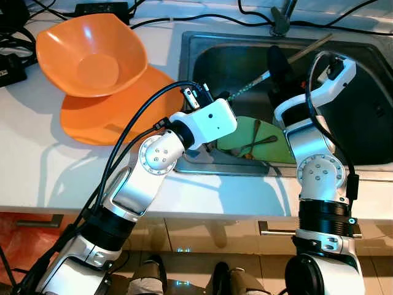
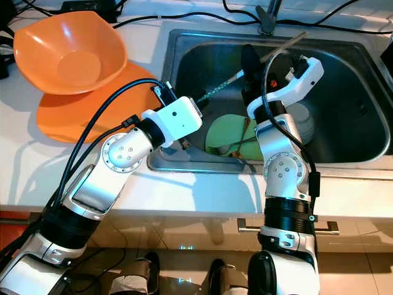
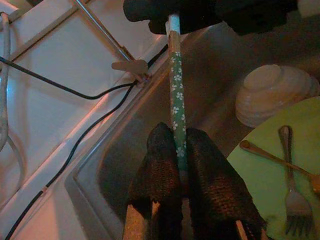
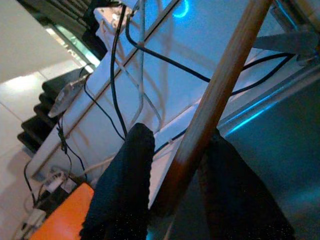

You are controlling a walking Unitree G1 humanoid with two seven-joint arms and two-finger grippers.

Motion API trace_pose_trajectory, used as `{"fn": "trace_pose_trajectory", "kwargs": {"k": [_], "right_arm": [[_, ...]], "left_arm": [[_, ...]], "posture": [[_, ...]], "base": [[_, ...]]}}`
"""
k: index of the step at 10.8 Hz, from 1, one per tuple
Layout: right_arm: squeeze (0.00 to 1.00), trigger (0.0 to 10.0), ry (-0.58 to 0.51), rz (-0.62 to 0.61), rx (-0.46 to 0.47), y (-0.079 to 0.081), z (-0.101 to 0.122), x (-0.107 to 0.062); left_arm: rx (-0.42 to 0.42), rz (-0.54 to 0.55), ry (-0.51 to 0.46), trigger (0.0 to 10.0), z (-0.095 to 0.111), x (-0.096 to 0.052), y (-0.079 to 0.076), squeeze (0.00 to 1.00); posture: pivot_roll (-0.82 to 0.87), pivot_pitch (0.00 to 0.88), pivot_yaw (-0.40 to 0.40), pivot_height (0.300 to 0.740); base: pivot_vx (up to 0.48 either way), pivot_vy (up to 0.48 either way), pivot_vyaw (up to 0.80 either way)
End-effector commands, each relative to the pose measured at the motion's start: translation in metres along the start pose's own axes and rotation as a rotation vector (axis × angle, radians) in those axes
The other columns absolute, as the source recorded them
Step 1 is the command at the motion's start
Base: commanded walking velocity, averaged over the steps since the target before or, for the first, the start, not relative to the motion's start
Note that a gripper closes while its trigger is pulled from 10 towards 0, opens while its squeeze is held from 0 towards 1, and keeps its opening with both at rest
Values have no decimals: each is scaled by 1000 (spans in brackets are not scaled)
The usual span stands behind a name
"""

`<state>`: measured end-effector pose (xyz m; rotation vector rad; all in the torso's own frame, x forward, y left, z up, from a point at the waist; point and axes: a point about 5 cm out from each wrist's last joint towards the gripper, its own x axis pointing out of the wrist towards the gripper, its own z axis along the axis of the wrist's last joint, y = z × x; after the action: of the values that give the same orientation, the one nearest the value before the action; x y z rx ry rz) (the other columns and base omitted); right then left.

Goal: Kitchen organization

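Far left on the white counter (image 1: 37,166): an orange bowl (image 1: 92,55) resting tilted on an orange plate (image 1: 110,114), black cables (image 1: 202,18) trailing behind toward the faucet base (image 1: 280,24). At the sink's (image 1: 202,43) left rim, left gripper (image 3: 181,150) reaching over the edge, fingers (image 3: 160,165) closed on the green floral end of a long utensil (image 3: 176,85). Utensil slanting up across the basin, wooden upper part (image 4: 220,95) passing between the fingers (image 4: 125,185) of the right gripper (image 1: 279,67), these closed round it near the back wall. Below, on the sink floor: a green plate (image 1: 270,147) carrying a fork (image 3: 292,190) and a spoon (image 3: 270,155), crossed; just beside it a white ribbed bowl (image 3: 272,92), upside down. Right half of the basin mostly bare steel. No readable writing anywhere. Right forearm (image 1: 316,160) standing upright over the sink's front edge, crowding the plate.
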<state>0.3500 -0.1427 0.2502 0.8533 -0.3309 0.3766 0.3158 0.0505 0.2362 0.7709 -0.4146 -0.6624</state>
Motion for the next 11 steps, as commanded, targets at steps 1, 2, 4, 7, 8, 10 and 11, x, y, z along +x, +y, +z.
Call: {"fn": "trace_pose_trajectory", "kwargs": {"k": [1, 2, 4, 7, 8, 10, 11], "right_arm": [[0, 0, -35, -10, 12, 0, 7, 1], [0, 0, -38, -8, 16, 0, 7, 1], [0, 0, -46, -7, 22, 1, 9, 1], [0, 0, -50, -12, 41, 1, 9, 2], [0, 0, -54, -17, 49, 0, 10, 2], [0, 0, -65, -28, 66, -2, 12, 2], [0, 0, -66, -30, 69, -3, 12, 2]], "left_arm": [[9, -18, -27, 10000, 5, -1, -5, 0], [10, -19, -27, 10000, 5, -1, -5, 0], [24, -21, -24, 10000, 5, -1, -5, 0], [54, -31, -16, 10000, 2, -1, -5, 1000], [63, -40, -14, 10000, 1, -1, -6, 1000], [72, -55, -7, 10000, 0, -1, -8, 1000], [79, -59, -3, 10000, -1, -1, -9, 1000]], "posture": [[158, 214, -48, 740], [159, 213, -48, 740], [159, 213, -49, 740], [159, 213, -47, 740], [157, 213, -46, 740], [156, 211, -46, 740], [159, 209, -47, 740]], "base": [[0, 0, 0], [0, 0, 0], [0, 0, 0], [0, 0, 0], [0, 0, 0], [0, 0, 0], [0, 0, 0]]}}
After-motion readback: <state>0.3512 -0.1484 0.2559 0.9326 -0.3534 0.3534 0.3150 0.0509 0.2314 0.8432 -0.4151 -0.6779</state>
